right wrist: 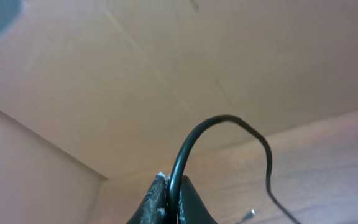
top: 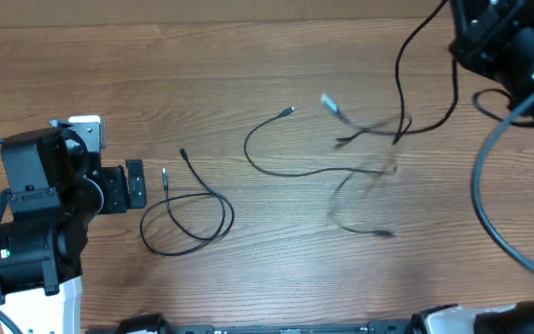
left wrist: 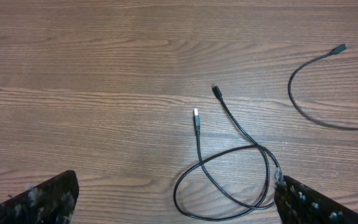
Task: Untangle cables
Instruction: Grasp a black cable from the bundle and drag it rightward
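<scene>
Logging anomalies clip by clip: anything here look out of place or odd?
Only the lifted cable in the right gripper: its lower part is blurred over the table. The looped cable near the left gripper lies apart.

Count, overhead view:
- Robot arms: 2. Grippers: 2, i.e. left gripper [top: 135, 184] and right gripper [right wrist: 171, 202].
- Table [top: 156, 74]: 1.
- Cables told apart: 3. These are 1 looped cable [left wrist: 199, 140], 1 long curved cable [top: 247, 150] and 1 lifted cable [right wrist: 183, 151].
- The strands right of centre are blurred, so a further cable there cannot be ruled in or out.
- Plug ends: 2 on the looped cable, 1 visible on the long curved cable, plus 1 pale connector [top: 327, 102] in the blur, owner unclear.
</scene>
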